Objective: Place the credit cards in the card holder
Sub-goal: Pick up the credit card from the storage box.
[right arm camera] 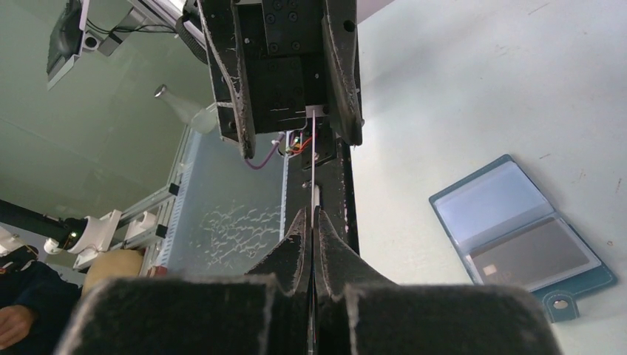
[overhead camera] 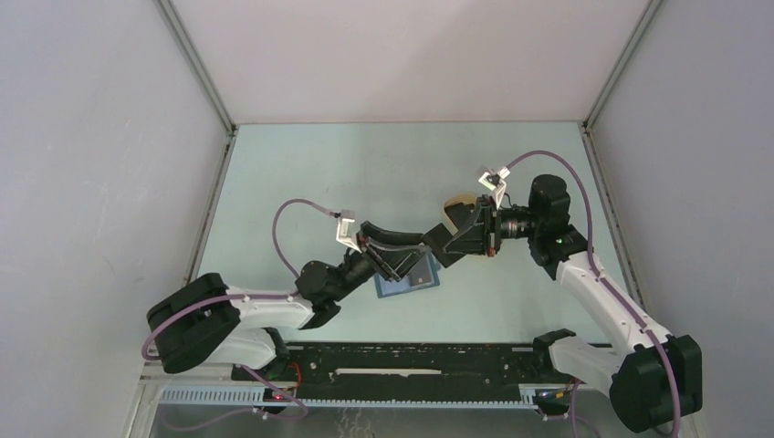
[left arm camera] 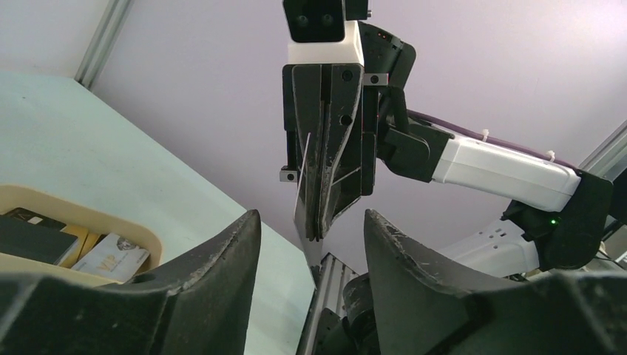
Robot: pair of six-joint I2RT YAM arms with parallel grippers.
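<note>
R fingers [right arm camera: 296,240] clamp a credit card [right arm camera: 313,170] edge-on, mid-air. L fingers [left arm camera: 233,255] sit half open astride it, no grip. Close L flat on the faces before R releases.

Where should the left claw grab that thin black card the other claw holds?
Grip the thin black card's free end, beyond the shut right gripper. Bring the left gripper head-on, one finger on each flat face: the card stands edge-on between them.

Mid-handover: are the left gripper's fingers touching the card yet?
Apart. Left wrist view shows gaps between the card and both left fingers; the right gripper pinches it.
</note>
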